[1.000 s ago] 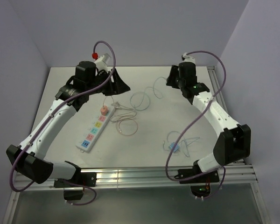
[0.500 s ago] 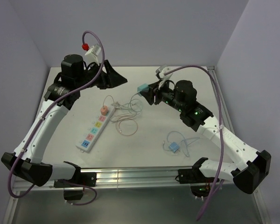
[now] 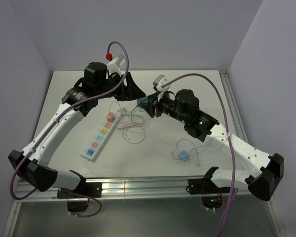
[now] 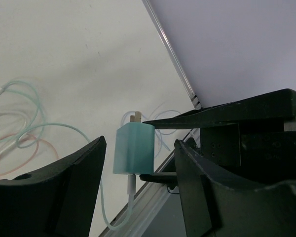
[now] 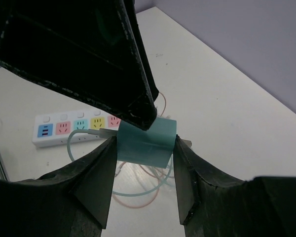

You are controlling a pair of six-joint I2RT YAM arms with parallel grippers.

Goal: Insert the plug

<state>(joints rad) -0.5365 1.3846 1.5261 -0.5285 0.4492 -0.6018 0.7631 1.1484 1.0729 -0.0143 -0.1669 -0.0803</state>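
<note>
Aloft, teal plug [image 5: 147, 140] in right hand [image 5: 145, 150], left hand [image 4: 139, 148] astride

Both arms lean in and their tips meet. The right gripper [image 3: 149, 106] pinches the plug [image 5: 147, 140], the left gripper [image 3: 133, 91] has its fingers apart

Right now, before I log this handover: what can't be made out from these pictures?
- Top view: the plug is nearly hidden between the left gripper and right gripper; its prongs are too small to see.
- Right wrist view: a left gripper finger covers the plug's top and the power strip's far end.
- Left wrist view: the power strip is out of frame.
</note>
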